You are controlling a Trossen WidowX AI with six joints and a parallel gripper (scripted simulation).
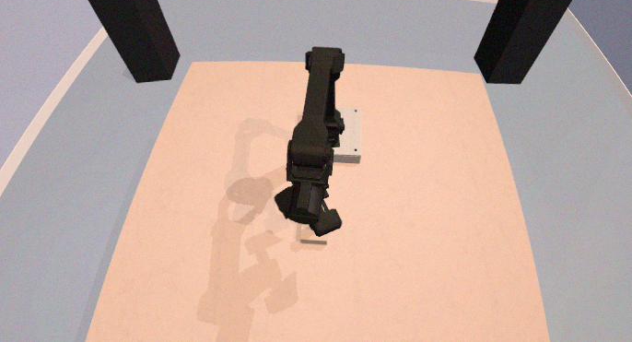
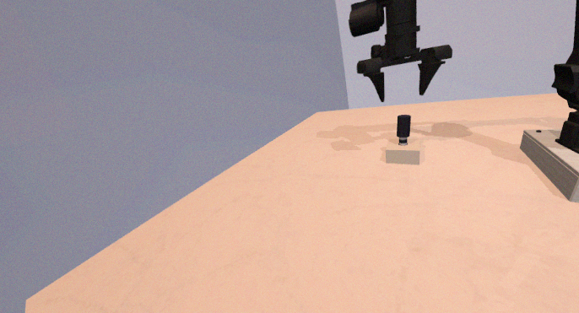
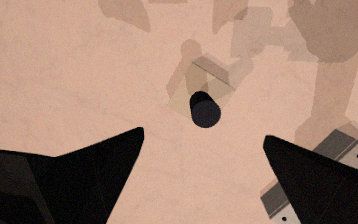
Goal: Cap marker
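Note:
The dark cap (image 2: 403, 125) (image 3: 206, 114) stands upright on the marker, covering most of it. A short lower part of the marker (image 2: 403, 141), with a dark band and a pale ring, shows between the cap and the block. Whether the cap is clicked fully on cannot be told. The pale holder block (image 2: 403, 157) (image 3: 220, 90) (image 1: 313, 241) sits flat on the table. My gripper (image 2: 402, 97) (image 3: 203, 136) is open and empty, with its fingertips a little above the cap and touching nothing. In the top view the arm hides the cap and marker.
The arm's grey base plate (image 1: 350, 131) (image 2: 549, 164) is on the table behind the block. Two dark pillars (image 1: 134, 37) (image 1: 522, 37) stand at the far left and far right corners. The arm's shadow falls across the table beside the block.

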